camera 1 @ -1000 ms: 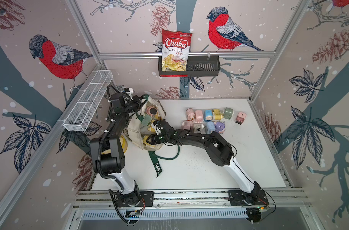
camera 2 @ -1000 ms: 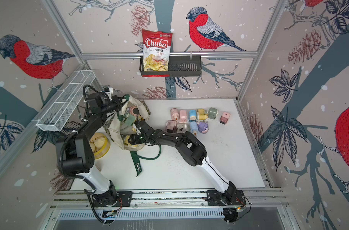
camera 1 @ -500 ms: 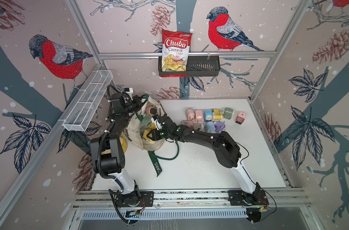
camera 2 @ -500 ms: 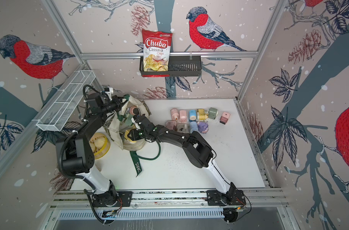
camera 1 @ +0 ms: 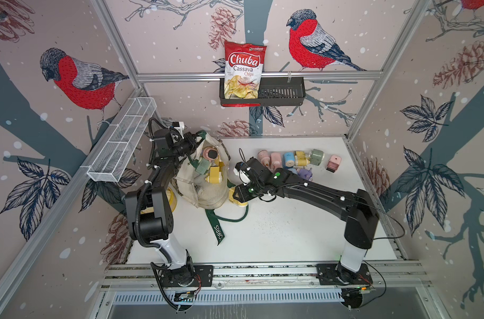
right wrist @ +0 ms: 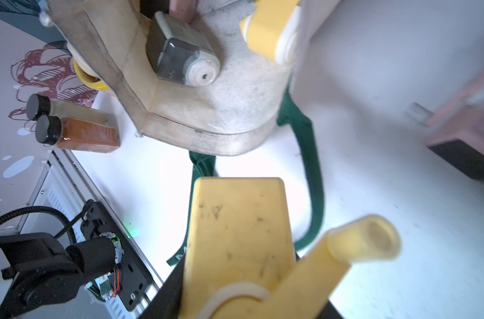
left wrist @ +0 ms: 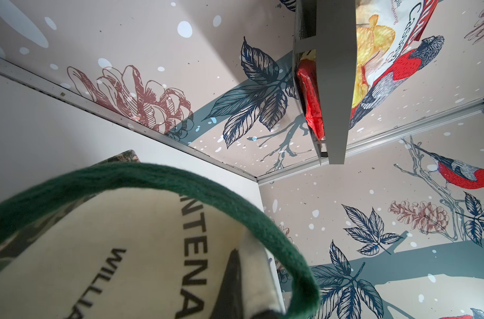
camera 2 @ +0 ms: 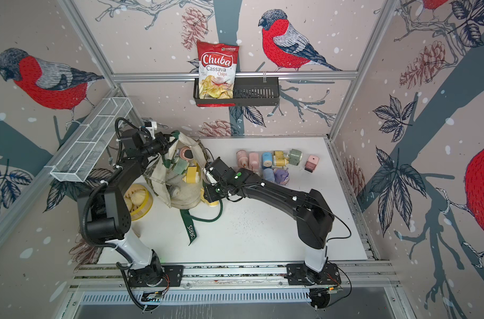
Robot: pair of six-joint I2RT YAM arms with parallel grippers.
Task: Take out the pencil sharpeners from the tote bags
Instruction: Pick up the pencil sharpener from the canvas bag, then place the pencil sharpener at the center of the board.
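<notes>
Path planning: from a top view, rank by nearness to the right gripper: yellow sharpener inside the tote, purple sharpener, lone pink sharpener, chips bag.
1. yellow sharpener, in the tote by the right gripper
2. purple sharpener, on the table
3. lone pink sharpener, beyond it
4. chips bag, wall basket

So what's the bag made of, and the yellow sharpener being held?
The tote bag looks like cream canvas, matte: it folds, shows stitched seams and grubby marks. The yellow sharpener looks like hard moulded plastic, smooth, slightly glossy, scuffed with dark specks.
</notes>
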